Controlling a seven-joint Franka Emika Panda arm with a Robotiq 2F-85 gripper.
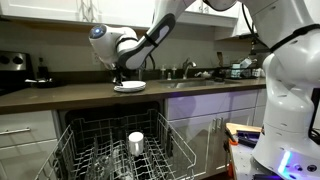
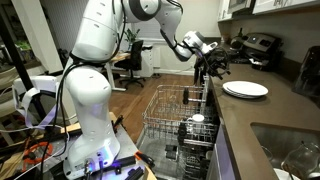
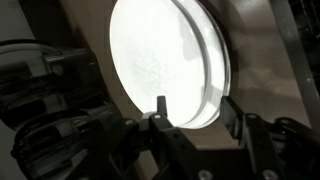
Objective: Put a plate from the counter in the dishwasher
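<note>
Pincer (image 3: 195, 118) is spread, its 2 fingertips (image 3: 160, 108) apart w/ nothing pinched btwn them. The wrist cam has them aimed at the near rim of a plate (image 3: 165, 60); whether they touch it, can't tell. Biggest thing in front of me is the dishwasher (image 1: 120, 150), door down, wire rack (image 2: 175, 110) pulled right out under the counter (image 1: 60, 95). That counter is long & dark, and a stack of plates lies flat on it close to the front edge, approx above the open rack. Smallest bit: a white cup (image 1: 136, 143) upside down in the rack, free slots all round it. The top plate looks like glazed ceramic, so prob stiff, slick, breakable and fairly weighty for a 2-finger pinch. Since it lies flat, only the rim offers a hold. I'd take it at the edge nearest the counter front, one finger over & one under, and squeeze firmly, bc a glazed rim could slip or swing once lifted. The arm (image 2: 150, 10) rises from its white base, arches high over the rack, then drops. The wrist is bent so the pincer comes in angled down at the plate's edge, just beside it.
</note>
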